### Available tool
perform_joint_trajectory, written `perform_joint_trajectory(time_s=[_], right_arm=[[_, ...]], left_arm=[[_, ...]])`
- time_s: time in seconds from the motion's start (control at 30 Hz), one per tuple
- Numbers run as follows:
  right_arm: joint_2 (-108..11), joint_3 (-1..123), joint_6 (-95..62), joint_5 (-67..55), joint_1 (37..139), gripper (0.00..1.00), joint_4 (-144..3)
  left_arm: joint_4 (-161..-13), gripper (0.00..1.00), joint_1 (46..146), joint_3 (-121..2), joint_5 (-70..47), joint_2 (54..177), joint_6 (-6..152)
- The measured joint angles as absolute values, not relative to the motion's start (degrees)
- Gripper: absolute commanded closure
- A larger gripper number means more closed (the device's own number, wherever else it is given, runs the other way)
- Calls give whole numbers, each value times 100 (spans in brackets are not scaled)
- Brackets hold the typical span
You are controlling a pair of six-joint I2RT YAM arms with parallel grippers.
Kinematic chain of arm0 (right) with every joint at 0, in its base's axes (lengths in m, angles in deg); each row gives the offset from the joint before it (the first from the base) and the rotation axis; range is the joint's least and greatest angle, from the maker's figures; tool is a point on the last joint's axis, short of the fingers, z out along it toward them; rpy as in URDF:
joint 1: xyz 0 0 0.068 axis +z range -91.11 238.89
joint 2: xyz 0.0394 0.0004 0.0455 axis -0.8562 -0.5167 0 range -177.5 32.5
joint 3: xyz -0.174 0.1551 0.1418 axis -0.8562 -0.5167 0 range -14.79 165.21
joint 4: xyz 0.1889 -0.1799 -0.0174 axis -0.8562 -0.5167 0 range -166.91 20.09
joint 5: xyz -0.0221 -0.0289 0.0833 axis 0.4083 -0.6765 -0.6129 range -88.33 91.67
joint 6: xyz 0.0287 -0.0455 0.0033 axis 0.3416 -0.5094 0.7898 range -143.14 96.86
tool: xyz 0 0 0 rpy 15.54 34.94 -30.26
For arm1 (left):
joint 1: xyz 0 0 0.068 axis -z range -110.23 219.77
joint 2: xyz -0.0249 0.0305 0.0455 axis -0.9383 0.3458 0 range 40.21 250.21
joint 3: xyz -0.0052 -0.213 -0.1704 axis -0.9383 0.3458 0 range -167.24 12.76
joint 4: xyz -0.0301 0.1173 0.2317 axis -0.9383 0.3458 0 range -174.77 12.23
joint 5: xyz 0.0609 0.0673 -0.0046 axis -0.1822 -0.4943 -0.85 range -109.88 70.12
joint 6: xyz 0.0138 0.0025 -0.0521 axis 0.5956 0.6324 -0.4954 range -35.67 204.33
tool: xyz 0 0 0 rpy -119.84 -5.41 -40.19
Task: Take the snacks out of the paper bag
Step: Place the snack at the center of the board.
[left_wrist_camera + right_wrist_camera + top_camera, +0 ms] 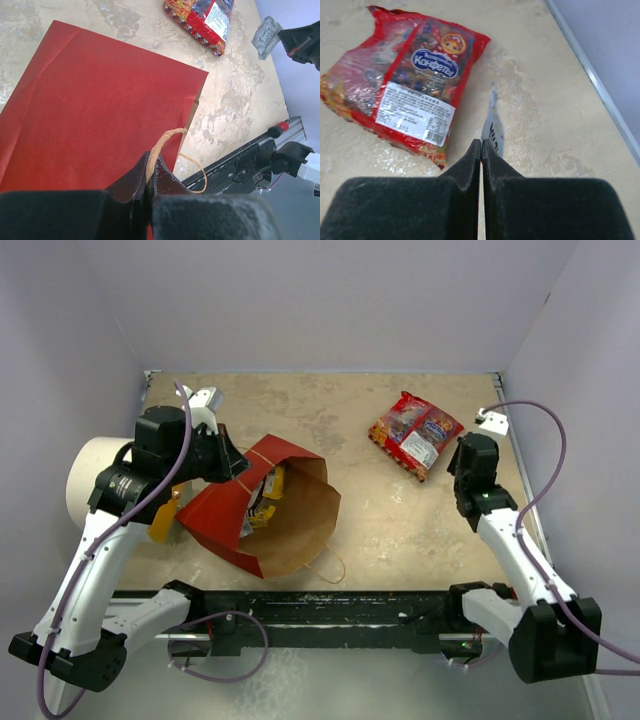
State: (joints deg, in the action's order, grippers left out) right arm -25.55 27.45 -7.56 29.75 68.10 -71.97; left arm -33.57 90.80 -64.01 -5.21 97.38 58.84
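Note:
The red paper bag (225,515) lies on its side at centre left, with its brown mouth open toward the near right. Yellow and dark candy packs (264,494) show inside the mouth. My left gripper (238,465) is shut on a tan string handle (162,145), just above the bag's red side (100,110). One red glossy snack bag lies on the table at the far right and also shows in the right wrist view (405,85). My right gripper (480,437) is beside it, shut (481,142) on a small silver-grey packet (493,125) seen edge-on.
A white cylinder (95,478) stands at the left behind my left arm, with a yellow-orange piece (165,515) beside the bag. The bag's other string handle (328,565) lies loose near the black front rail (330,605). Walls close in the far and right sides.

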Motion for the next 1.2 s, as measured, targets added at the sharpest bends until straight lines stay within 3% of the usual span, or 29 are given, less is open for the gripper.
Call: perform_joint_trajectory(time_s=[0.3, 0.63, 1.07, 1.13, 1.2], right_arm=[[-3457, 1949, -260, 1609, 5656, 100, -6032], [-3722, 1827, 160, 223, 5475, 100, -4968], [-4052, 1829, 907, 1025, 5079, 100, -5482], [-4050, 1836, 1038, 1250, 5068, 94, -5759], [-4050, 1864, 1163, 1495, 5068, 78, -6087]], left_arm=[[-3328, 100, 9080, -6407, -503, 9740, 5835], [-3433, 100, 9078, -6462, -401, 9965, 5824], [-3455, 100, 9078, -6466, -326, 10083, 5781], [-3455, 100, 9080, -6466, -320, 10072, 5774], [-3455, 100, 9080, -6466, -318, 10051, 5772]])
